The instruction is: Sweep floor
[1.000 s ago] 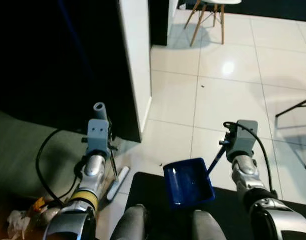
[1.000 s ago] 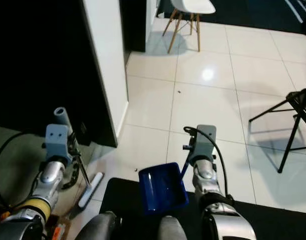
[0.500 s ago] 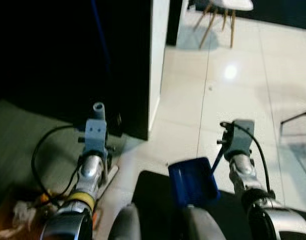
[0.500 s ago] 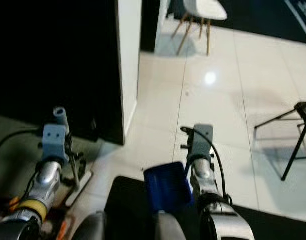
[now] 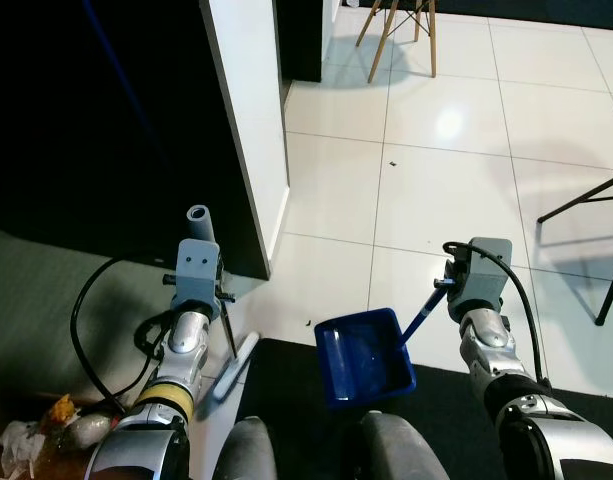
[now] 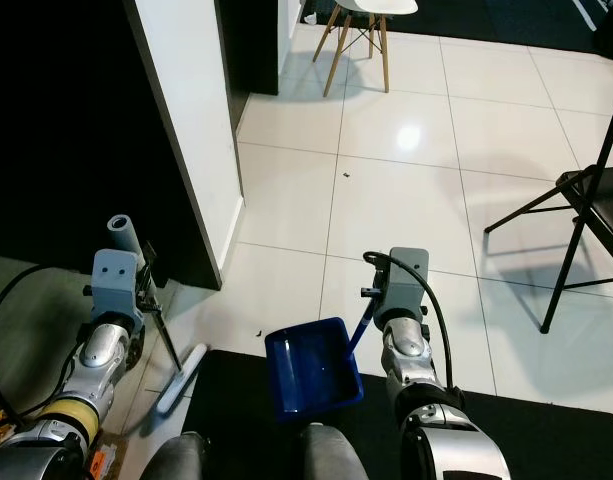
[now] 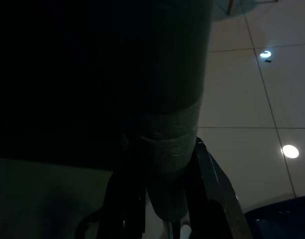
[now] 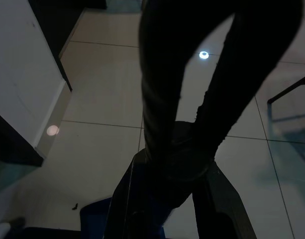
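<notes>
Now: brush and dustpan in hand, debris ahead

Left tool [image 5: 198, 300] clamps the grey broom handle [image 7: 167, 149]; right tool [image 5: 456, 295] grips the blue dustpan [image 5: 364, 355] at lower centre. Dark specks [image 5: 394, 163] lie on the floor [image 5: 436, 200] toward upper centre, nearer the right arm.

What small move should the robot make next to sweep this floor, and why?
Probably step toward the dark speck on the white tiles ahead. The left hand holds the broom, the right hand holds the blue dustpan, and the speck lies beyond both.
</notes>
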`<state>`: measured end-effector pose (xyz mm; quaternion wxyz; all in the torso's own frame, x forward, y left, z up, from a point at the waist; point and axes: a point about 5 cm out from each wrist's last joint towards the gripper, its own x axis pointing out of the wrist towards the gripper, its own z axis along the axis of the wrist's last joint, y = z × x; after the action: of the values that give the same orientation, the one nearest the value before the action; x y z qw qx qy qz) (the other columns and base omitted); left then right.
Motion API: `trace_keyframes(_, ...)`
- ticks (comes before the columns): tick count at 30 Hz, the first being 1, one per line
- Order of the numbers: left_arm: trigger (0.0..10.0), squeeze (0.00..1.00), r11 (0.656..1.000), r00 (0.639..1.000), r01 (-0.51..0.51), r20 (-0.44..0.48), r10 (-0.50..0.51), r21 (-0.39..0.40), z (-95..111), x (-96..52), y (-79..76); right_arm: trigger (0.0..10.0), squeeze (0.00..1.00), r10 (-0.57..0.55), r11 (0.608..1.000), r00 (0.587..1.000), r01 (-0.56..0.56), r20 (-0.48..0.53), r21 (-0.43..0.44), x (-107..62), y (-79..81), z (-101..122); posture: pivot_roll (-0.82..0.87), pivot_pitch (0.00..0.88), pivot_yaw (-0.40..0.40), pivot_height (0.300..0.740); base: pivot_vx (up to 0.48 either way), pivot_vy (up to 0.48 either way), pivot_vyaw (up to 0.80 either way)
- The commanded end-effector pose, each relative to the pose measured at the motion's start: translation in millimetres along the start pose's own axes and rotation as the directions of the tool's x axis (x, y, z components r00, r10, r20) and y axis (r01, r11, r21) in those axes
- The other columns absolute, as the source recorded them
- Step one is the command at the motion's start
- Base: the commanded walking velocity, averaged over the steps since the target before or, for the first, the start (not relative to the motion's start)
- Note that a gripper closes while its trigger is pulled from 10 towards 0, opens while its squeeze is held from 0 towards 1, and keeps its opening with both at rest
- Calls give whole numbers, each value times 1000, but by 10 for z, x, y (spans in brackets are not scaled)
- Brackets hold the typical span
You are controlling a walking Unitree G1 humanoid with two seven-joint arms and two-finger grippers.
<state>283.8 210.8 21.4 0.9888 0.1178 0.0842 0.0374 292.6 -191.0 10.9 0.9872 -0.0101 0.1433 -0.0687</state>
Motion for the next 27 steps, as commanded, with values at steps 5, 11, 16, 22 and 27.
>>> trace_keyframes(5,10000,0,996,996,-81,50,79,29,100,49,150,10000,0,-21,999,1000,22,-20,25,-25,-53,-55,18,59,-23,740,0,0,0)
trace_keyframes(11,10000,0,989,984,-145,110,142,11,250,120,279,10000,0,-44,994,996,37,72,99,42,-84,139,15,62,-16,740,0,0,0)
trace_keyframes(16,10000,0,986,974,-164,161,161,6,416,203,349,10000,0,-75,983,976,39,203,177,136,-97,455,11,67,-3,740,0,0,0)
trace_keyframes(22,10000,0,987,961,-161,229,156,4,619,288,398,10000,0,-79,977,959,22,271,210,214,-67,691,12,83,8,740,0,0,0)
trace_keyframes(27,10000,0,985,954,-170,255,157,30,766,366,477,10000,0,-71,980,965,20,253,200,250,-44,721,24,124,7,740,0,0,0)
